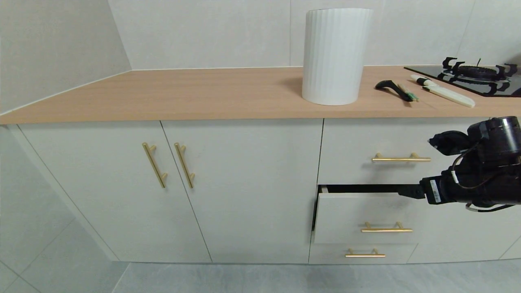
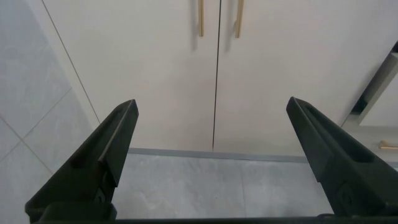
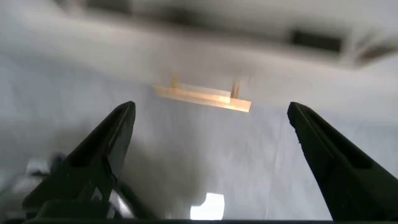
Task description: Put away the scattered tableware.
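Right tool (image 3: 211, 115) spread wide, empty, facing drawer handle (image 3: 202, 98); left tool (image 2: 211, 111) likewise wide, empty.

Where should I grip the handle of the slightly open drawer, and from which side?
Probably mid-bar, between its two posts, from the front, with jaws above and below: the handle lies level and stands off the drawer front.

countertop (image 1: 203, 93): matt wood grain | drawer handle (image 1: 386, 230): brass-toned metal | ribbed container (image 1: 333, 57): matt white | hob (image 1: 504, 86): glossy black
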Tool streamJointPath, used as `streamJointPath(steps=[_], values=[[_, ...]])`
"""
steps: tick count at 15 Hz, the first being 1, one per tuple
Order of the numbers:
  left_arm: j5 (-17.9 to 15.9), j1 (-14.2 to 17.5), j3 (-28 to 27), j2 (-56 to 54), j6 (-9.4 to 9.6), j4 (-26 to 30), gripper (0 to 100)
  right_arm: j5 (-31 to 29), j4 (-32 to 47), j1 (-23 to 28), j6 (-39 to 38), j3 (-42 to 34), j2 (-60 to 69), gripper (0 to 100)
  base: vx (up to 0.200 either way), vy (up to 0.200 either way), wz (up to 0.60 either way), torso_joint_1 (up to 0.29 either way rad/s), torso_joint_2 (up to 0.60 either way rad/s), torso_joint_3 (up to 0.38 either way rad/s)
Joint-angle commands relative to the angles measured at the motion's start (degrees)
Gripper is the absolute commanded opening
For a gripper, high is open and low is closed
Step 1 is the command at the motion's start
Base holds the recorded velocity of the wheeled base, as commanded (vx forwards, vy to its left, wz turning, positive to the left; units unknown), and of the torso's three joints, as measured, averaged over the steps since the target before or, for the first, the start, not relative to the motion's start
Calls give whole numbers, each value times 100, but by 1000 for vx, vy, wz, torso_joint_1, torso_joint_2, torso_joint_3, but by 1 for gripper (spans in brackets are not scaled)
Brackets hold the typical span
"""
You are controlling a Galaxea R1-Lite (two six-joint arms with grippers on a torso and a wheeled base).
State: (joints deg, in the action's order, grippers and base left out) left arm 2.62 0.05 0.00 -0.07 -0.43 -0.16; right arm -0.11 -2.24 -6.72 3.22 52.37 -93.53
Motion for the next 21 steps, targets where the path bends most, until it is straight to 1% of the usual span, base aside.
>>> streamJointPath(steps=[1, 3, 5, 10, 12, 13, 15, 21], values=[[2, 4, 0, 7, -1, -2, 100, 29, 49, -40, -14, 493, -623, 100, 0, 0, 0, 0, 0, 0], [2, 4, 0, 7, -1, -2, 100, 2, -303, -58, -14, 458, -1027, 100, 0, 0, 0, 0, 0, 0], [2, 4, 0, 7, -1, -2, 100, -156, -663, -58, -23, 493, -1388, 100, 0, 0, 0, 0, 0, 0], [2, 4, 0, 7, -1, 7, 100, -367, -1393, -58, -181, 485, -1915, 100, 0, 0, 0, 0, 0, 0], [2, 4, 0, 7, -1, -2, 100, -587, -1718, -58, -190, 493, -2135, 100, 0, 0, 0, 0, 0, 0], [2, 4, 0, 7, -1, -2, 100, -727, -2017, -58, -243, 493, -2310, 100, 0, 0, 0, 0, 0, 0], [2, 4, 0, 7, -1, -2, 100, -842, -2342, -128, -339, 493, -2504, 100, 0, 0, 0, 0, 0, 0], [2, 4, 0, 7, -1, -2, 100, -842, -2360, -137, -322, 467, -2609, 100, 0, 0, 0, 0, 0, 0]])
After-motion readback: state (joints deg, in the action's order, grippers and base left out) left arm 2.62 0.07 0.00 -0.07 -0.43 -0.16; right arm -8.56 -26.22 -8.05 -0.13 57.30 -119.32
